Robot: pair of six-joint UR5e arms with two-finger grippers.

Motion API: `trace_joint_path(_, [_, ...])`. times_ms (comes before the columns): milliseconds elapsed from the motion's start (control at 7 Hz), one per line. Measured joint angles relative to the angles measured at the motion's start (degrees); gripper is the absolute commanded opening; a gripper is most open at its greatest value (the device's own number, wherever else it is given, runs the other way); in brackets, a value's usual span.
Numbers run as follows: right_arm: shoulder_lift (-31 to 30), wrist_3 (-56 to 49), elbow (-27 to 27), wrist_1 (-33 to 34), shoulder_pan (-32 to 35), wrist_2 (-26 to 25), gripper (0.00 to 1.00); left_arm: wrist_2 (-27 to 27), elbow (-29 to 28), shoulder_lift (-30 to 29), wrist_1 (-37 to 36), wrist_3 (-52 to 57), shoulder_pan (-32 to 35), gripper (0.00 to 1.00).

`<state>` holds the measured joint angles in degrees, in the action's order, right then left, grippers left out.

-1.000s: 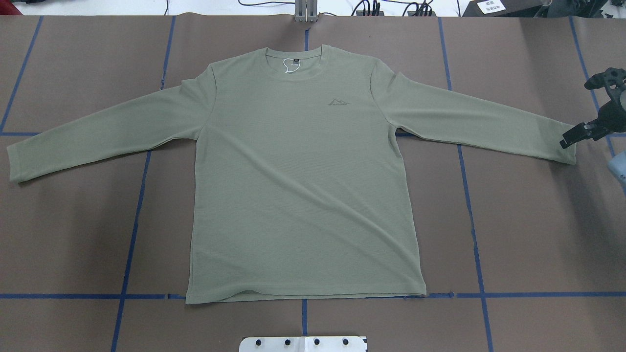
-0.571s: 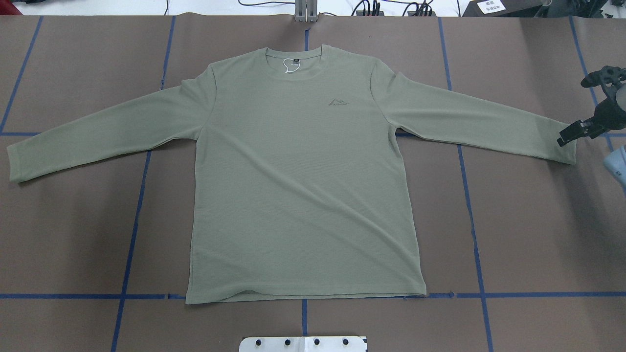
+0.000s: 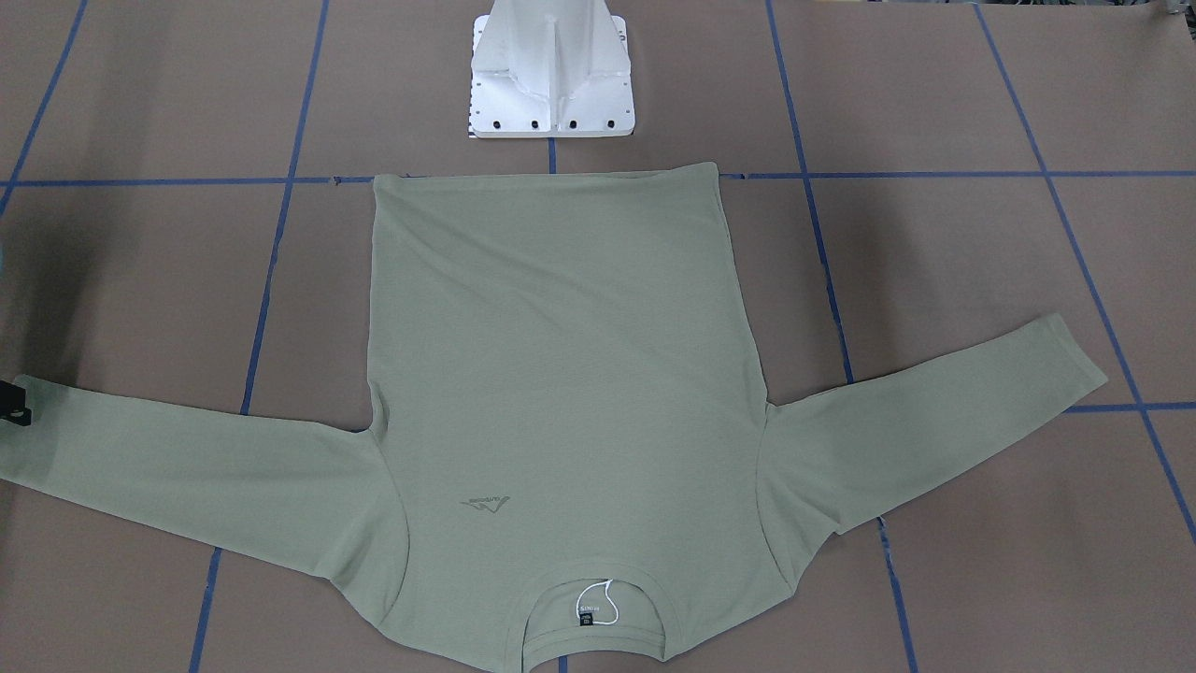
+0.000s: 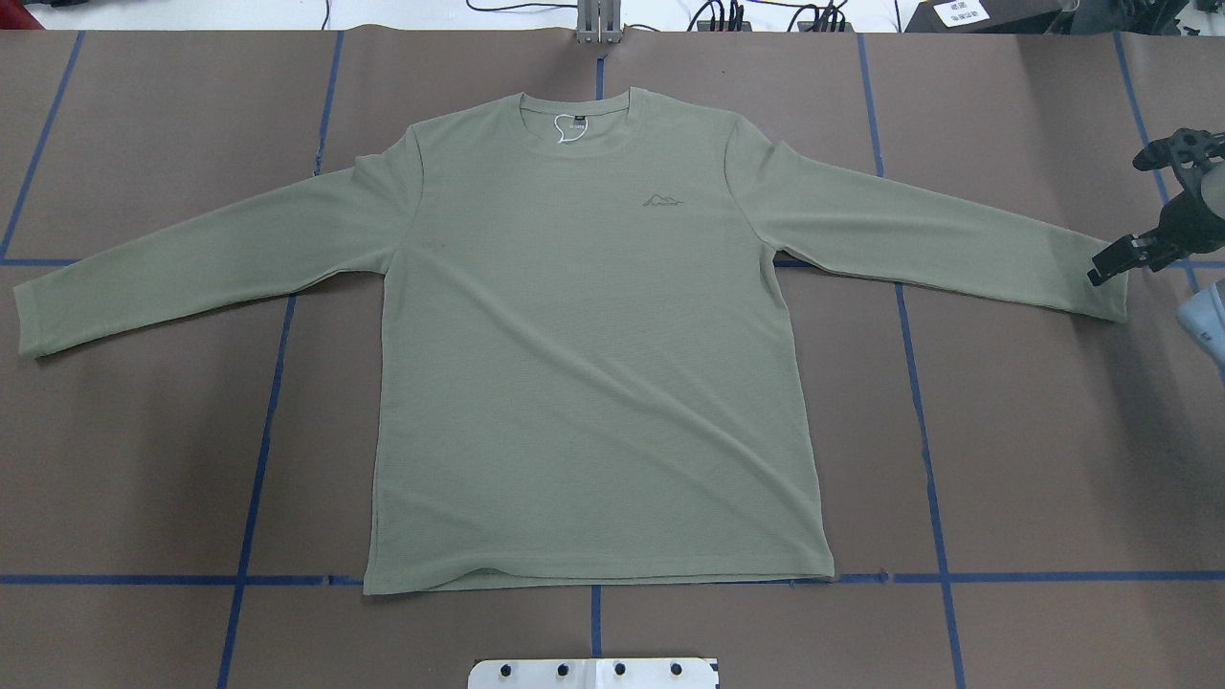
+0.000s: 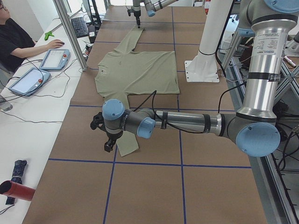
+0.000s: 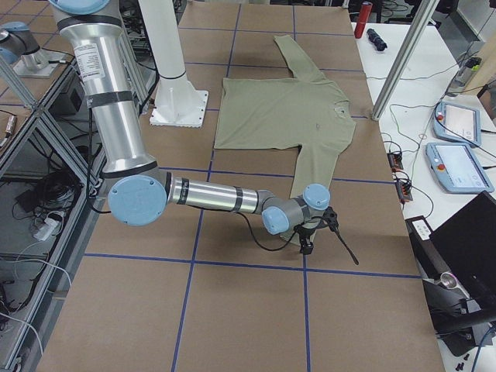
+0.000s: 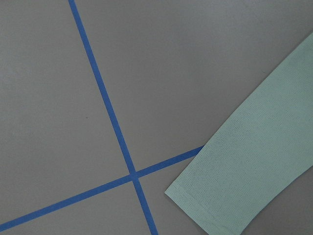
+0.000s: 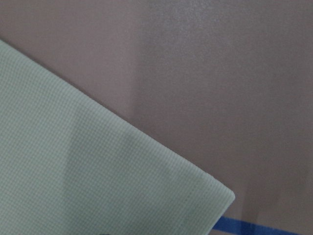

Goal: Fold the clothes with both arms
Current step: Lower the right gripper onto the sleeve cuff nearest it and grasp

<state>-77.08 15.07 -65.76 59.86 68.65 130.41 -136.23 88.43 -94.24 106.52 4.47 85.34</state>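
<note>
The sage-green long-sleeved shirt (image 4: 593, 364) lies flat and face up on the brown table, sleeves spread, collar away from the robot. My right gripper (image 4: 1101, 272) hangs over the end of the right-hand sleeve cuff (image 4: 1101, 297); its black tip also shows at the edge of the front-facing view (image 3: 11, 404). The right wrist view holds only a cuff corner (image 8: 98, 186); no fingers show, so I cannot tell its state. My left gripper (image 5: 107, 148) hangs beside the other cuff (image 5: 127, 147), seen only in the exterior left view. The left wrist view shows that cuff (image 7: 244, 181) by crossed blue tape.
The white pedestal base (image 3: 551, 84) stands just behind the shirt's hem. Blue tape lines (image 4: 924, 431) cross the brown table. A person (image 5: 14, 37) sits at a side bench with two tablets (image 5: 53, 58). A red cylinder (image 5: 16, 190) lies on that bench.
The right gripper has crept a little leftward toward the sleeve cuff. The shirt has not moved.
</note>
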Motion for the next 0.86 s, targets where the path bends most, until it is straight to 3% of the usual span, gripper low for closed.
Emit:
trace_joint_path(143, [-0.01,0.08,0.02,0.00,0.00,0.24,0.50,0.00,0.03,-0.03,0.00,0.01,0.00,1.00])
trace_joint_path(857, [-0.08,0.13,-0.06,-0.08,0.00,0.71,0.00,0.00,0.07,-0.13,0.00,-0.15,0.00,1.00])
